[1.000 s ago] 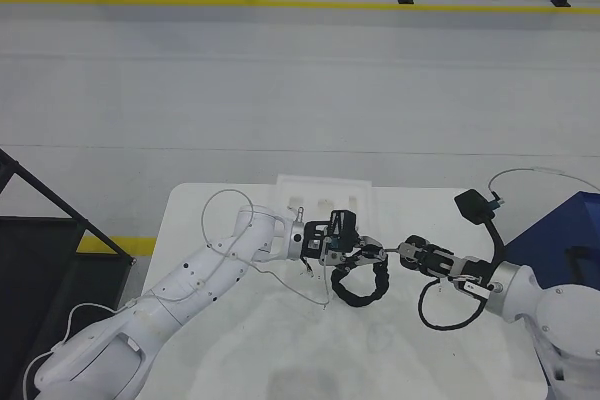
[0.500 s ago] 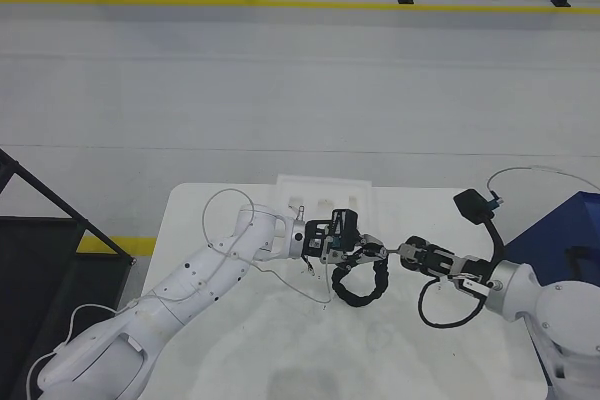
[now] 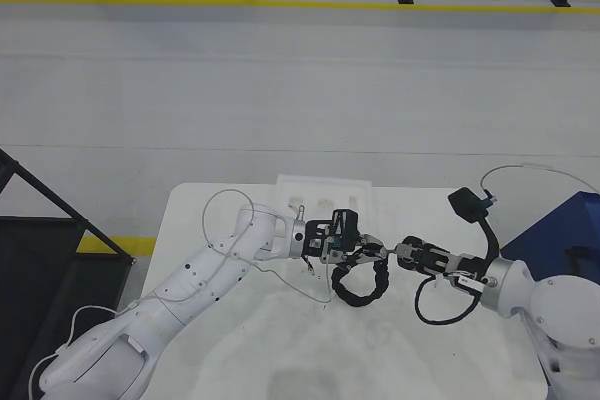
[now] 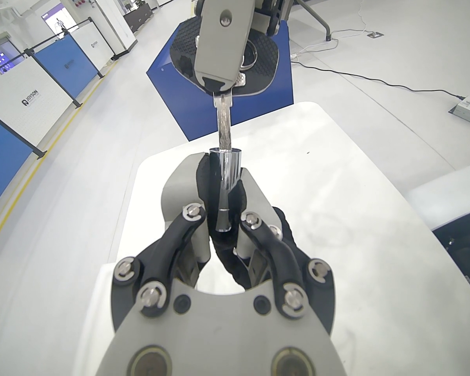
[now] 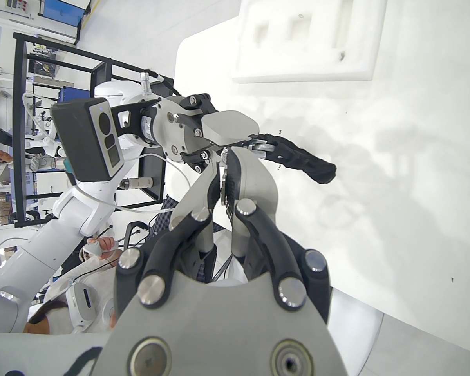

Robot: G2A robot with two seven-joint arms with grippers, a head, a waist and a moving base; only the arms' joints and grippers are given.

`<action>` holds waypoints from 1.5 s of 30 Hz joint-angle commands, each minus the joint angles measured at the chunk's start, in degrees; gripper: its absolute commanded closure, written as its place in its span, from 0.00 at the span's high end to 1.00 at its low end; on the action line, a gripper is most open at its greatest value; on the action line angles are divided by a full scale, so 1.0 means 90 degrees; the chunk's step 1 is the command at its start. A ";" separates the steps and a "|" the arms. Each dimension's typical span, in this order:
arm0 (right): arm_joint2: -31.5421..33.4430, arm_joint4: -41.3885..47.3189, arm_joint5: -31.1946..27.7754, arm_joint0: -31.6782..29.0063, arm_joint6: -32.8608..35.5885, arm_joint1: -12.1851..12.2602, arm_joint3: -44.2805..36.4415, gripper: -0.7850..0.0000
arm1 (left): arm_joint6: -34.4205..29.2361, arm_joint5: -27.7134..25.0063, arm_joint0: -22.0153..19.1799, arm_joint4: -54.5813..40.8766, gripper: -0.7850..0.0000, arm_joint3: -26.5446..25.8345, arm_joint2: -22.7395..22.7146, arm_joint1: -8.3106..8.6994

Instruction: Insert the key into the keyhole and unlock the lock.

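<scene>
left pincer (image 4: 219, 176) is pinching the chrome lock cylinder (image 4: 228, 181), fingers pressing on both sides, with the keyhole end facing the right pincer (image 4: 220, 82). right pincer is gripping the key (image 4: 223, 127) by its head. The blade is running straight to the cylinder's open end and the tip is meeting the keyhole; can't tell how deep it's sitting, and most of the blade is showing outside. Top view: key is sitting at 9 o'clock of the right pincer, lock cylinder at 3 o'clock of the left pincer, both over mid tabletop (image 3: 280, 340). Black cable loop (image 3: 360, 285) is hanging at 6 o'clock of the cylinder. White foam tray (image 3: 325, 192) is lying at 10 to 11 o'clock of both pincers, near edge right by the left one.
</scene>
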 commanded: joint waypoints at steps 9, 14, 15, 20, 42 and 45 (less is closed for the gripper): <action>-0.0127 -0.0053 0.0057 0.0138 -0.0016 0.0024 0.0104 0.00 | -0.0131 -0.0074 -0.0020 0.0112 0.00 -0.0105 -0.0028 -0.0040; -0.0209 -0.0083 0.0099 0.0228 0.0021 0.0038 0.0157 0.00 | -0.0097 -0.0119 -0.0025 0.0123 0.00 -0.0115 -0.0056 -0.0059; -0.0226 -0.0083 0.0103 0.0242 0.0019 0.0039 0.0173 0.00 | -0.0095 -0.0125 -0.0025 0.0128 0.00 -0.0111 -0.0062 -0.0062; -0.0307 -0.0072 0.0119 0.0324 -0.0014 0.0045 0.0260 0.00 | -0.0060 -0.0201 -0.0040 0.0172 0.00 -0.0096 -0.0072 -0.0080; -0.0380 -0.0343 -0.1429 0.0891 0.0253 0.0137 0.0506 1.00 | 0.0361 -0.0727 -0.0069 -0.0404 0.00 0.0562 -0.0157 -0.0129; -0.0259 -0.0587 -0.2399 0.0944 0.0575 0.0196 0.0575 1.00 | 0.0234 -0.0727 -0.0112 -0.0759 0.00 0.0618 -0.0088 -0.0076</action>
